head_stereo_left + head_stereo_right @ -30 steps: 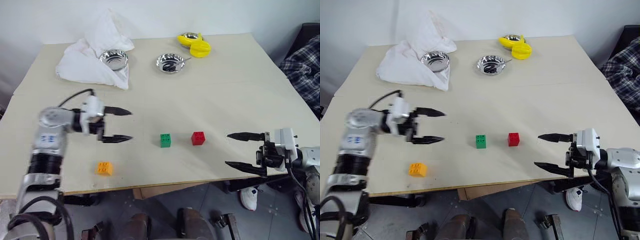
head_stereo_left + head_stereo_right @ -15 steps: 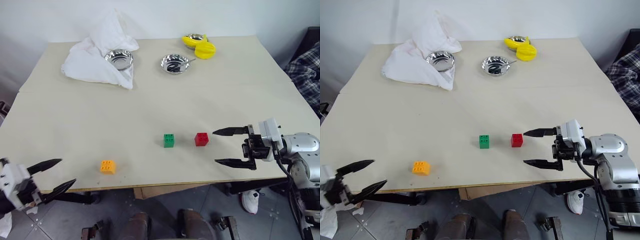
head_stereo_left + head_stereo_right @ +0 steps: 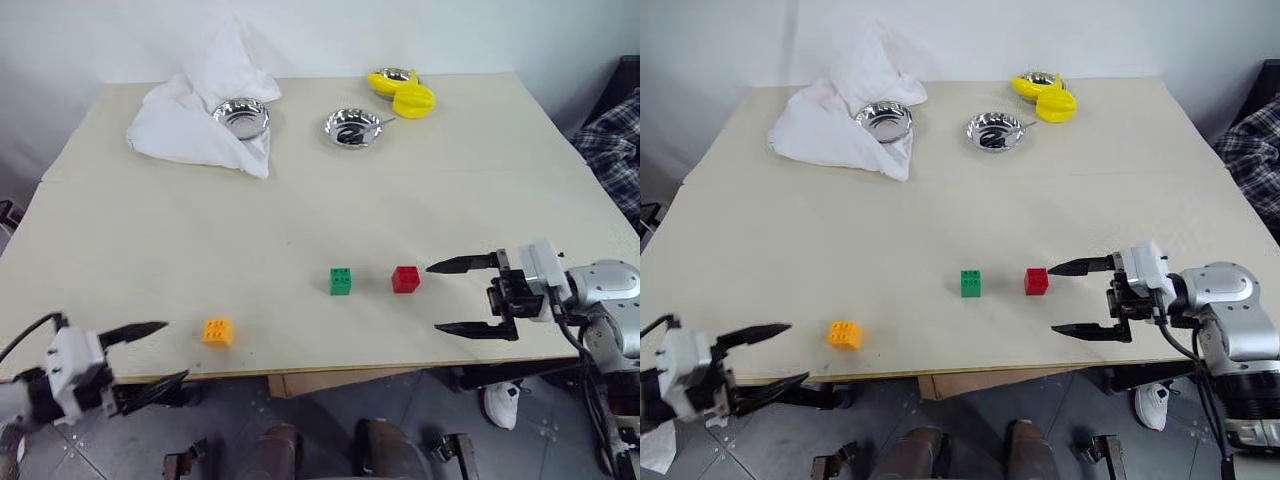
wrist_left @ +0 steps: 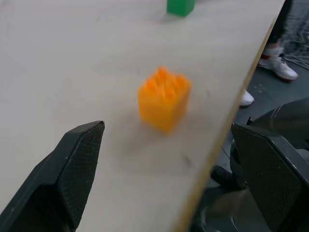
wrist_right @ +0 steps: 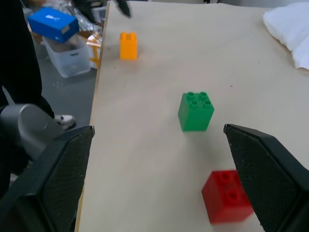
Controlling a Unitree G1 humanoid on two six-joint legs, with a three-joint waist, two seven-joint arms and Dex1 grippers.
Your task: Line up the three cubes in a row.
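We see orange cube (image 3: 217, 331) near surface (image 3: 300, 200) front edge, green cube (image 3: 340, 281) and red cube (image 3: 405, 279) side by side mid-surface. Left gripper (image 3: 150, 353) fingers apart, off the front edge; right gripper (image 3: 455, 297) fingers apart beside red. Right wrist view adds blue box (image 5: 53, 24) on a clear bin.

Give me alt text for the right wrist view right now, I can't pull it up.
Between the right gripper's two open black fingers, a red cube sits nearest on the beige table, a green cube just beyond it and an orange cube far off near the table edge. A white cloth lies at the table's far side, and a blue box on a clear bin sits past the edge.
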